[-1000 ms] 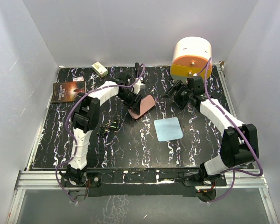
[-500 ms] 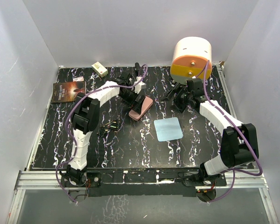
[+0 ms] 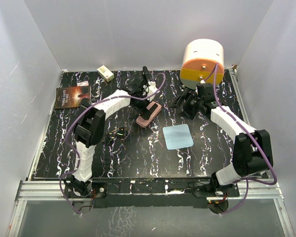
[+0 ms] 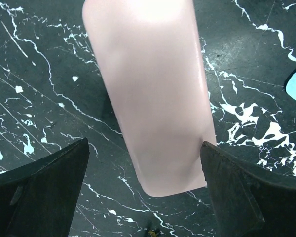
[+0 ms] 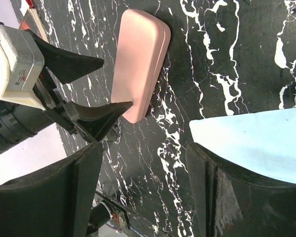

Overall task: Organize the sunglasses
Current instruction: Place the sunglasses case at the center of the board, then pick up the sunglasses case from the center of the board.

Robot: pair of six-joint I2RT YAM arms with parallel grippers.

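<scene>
The sunglasses (image 3: 117, 133) are a small dark pair lying on the black marbled table (image 3: 138, 153), left of centre and apart from both grippers. The pink case (image 3: 149, 114) lies closed and flat on the table. My left gripper (image 3: 150, 102) is open at its far end. In the left wrist view the case (image 4: 153, 94) sits between the two spread fingers (image 4: 44, 192). My right gripper (image 3: 181, 102) is open and empty, right of the case. The right wrist view shows the case (image 5: 140, 64) and the left gripper's fingers (image 5: 96, 116).
A light blue cloth (image 3: 178, 136) lies flat right of centre, also in the right wrist view (image 5: 256, 133). A white and orange round device (image 3: 202, 61) stands at the back right. A book (image 3: 72, 96) and a small box (image 3: 105, 73) lie at the back left.
The pink case has gone from raised and tilted in the left gripper to lying flat on the table. The left gripper has let go and drawn back toward the far side. The right arm barely moved.
</scene>
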